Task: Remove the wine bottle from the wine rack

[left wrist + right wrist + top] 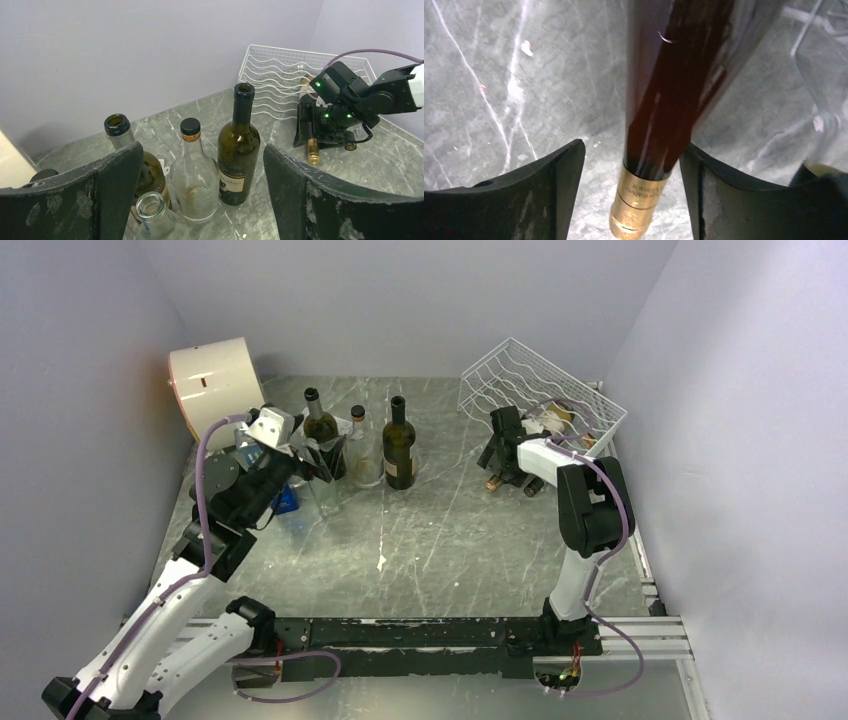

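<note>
The white wire wine rack [535,380] leans tilted at the back right, also seen in the left wrist view [280,70]. A dark wine bottle [669,100] lies in it, its gold-capped neck [493,483] pointing out over the table. My right gripper [633,147] straddles that neck just above the gold cap. Its right finger [704,185] sits against the glass, and a gap shows on the left side. My left gripper [202,150] stands open at the left, facing a group of upright bottles and holding nothing.
Upright at the left middle are a dark green bottle [399,445], a clear capped bottle [358,435] and a labelled bottle [320,430]. A clear bottle mouth [150,207] sits just below my left fingers. A cream drum [215,380] lies at the back left.
</note>
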Available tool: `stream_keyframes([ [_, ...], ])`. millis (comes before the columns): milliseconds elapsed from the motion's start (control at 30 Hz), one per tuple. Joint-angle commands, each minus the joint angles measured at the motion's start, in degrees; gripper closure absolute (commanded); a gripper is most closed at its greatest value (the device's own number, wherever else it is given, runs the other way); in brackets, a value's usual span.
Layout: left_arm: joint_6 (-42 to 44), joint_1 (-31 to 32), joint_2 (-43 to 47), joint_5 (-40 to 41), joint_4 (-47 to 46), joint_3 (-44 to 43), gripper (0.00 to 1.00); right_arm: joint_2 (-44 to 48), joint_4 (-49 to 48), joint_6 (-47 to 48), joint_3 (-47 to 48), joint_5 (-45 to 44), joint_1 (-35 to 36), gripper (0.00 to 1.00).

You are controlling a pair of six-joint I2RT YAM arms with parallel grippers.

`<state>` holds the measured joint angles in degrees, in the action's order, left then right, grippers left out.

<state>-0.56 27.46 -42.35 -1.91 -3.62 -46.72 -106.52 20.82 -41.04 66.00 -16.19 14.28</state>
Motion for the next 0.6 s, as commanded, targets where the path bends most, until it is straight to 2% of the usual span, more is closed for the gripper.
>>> stream_keyframes([
  [0,-0.7,-0.5,0.2,-1.7,-1.5,0.1,0.07,-2.5,-1.2,-3.1,1.9,2.1,0.2,0.33],
  [167,-0.8,-0.5,-0.6,-1.1,-1.3,0.1,0.08,0.3,-3.4,-6.5,-3.2,1.1,1.4,0.39],
  [300,-0.9,-0.5,-1.1,-1.2,-1.3,0.1,0.08,3.5,-5.1,-7.3,-7.7,2.3,2.3,0.59],
  [433,-1.2,-0.5,-1.3,-1.6,-1.3,0.1,0.09,6.5,-5.5,-6.8,-10.8,3.6,3.9,0.71],
  [567,-1.6,-0.5,-1.5,-0.5,-1.2,0.2,0.09,10.5,-4.5,-7.5,-13.8,3.4,6.8,0.75],
])
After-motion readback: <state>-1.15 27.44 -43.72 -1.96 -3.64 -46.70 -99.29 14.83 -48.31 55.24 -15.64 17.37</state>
